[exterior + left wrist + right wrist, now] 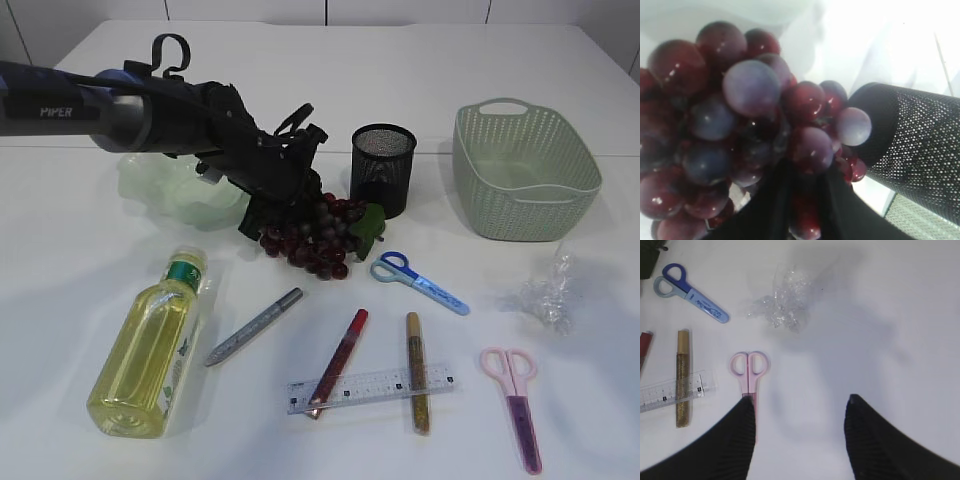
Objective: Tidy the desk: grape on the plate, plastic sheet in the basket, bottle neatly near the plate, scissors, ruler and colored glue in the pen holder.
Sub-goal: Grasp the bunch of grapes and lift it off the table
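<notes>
The left gripper (268,205) reaches down at the grape (318,236) bunch, jaws apparently straddling its far side, beside the plate (150,185) toward the table's far-left corner for a short transfer, while the right gripper (799,432) waits spread wide, empty.

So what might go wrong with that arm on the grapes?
The left gripper has only one edge of the grapes, so the bunch may slip or drop berries when lifted. It hangs close to the pen holder and could knock it. The plate sits behind the arm, so placing the grapes needs a short move to the left.
</notes>
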Controlling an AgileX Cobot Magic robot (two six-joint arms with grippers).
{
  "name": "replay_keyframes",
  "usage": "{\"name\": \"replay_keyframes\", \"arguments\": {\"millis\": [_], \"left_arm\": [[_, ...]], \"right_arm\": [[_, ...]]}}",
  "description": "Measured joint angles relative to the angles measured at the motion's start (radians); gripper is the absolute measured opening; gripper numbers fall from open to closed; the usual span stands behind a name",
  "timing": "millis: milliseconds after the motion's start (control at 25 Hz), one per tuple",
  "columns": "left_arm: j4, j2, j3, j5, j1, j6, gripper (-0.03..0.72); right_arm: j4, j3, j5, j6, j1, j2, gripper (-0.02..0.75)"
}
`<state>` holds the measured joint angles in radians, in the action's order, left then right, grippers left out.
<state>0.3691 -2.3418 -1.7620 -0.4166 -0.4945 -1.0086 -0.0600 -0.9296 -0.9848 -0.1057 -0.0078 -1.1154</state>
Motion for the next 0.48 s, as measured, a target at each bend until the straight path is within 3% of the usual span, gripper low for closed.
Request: {"name": "replay_keyframes", "arguments": {"millis": [480], "left_arm": [[0.011,0.000,0.000,0.000,0.000,0.000,0.015]], "right_arm": [[0.000,0.000,-0.001,0.000,0.000,0.000,0.452]]}}
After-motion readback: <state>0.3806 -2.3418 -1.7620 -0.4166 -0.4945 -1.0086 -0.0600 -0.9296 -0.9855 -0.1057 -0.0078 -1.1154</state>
